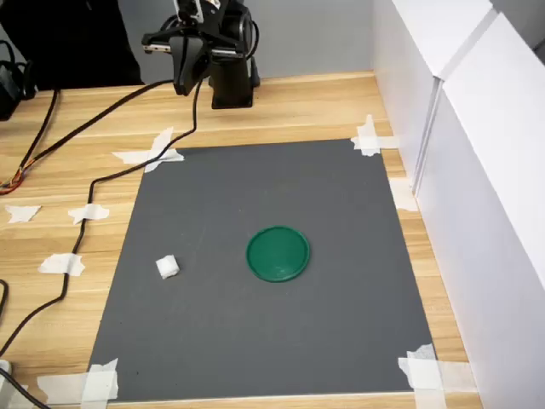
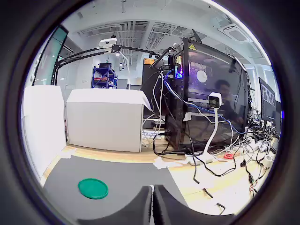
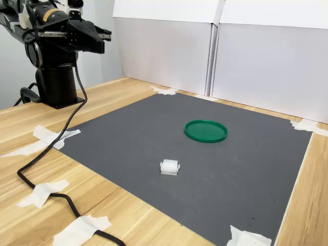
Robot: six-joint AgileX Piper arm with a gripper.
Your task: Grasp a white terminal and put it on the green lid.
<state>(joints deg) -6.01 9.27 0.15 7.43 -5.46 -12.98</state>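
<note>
Hovering high over the wooden table (image 1: 281, 106) near the arm's base, the gripper (image 1: 186, 85) holds nothing — in the wrist view its two fingers (image 2: 140, 208) sit pressed together, the jaws closed. On the grey mat (image 1: 255, 341) the terminal (image 1: 168, 267) lies just beside the green lid (image 1: 278, 253), toward the first exterior view's left, the two apart and not touching. White tape (image 1: 149, 155) pins the mat's corners. A black cable (image 3: 61, 133) trails across the wood — well clear of both.
</note>
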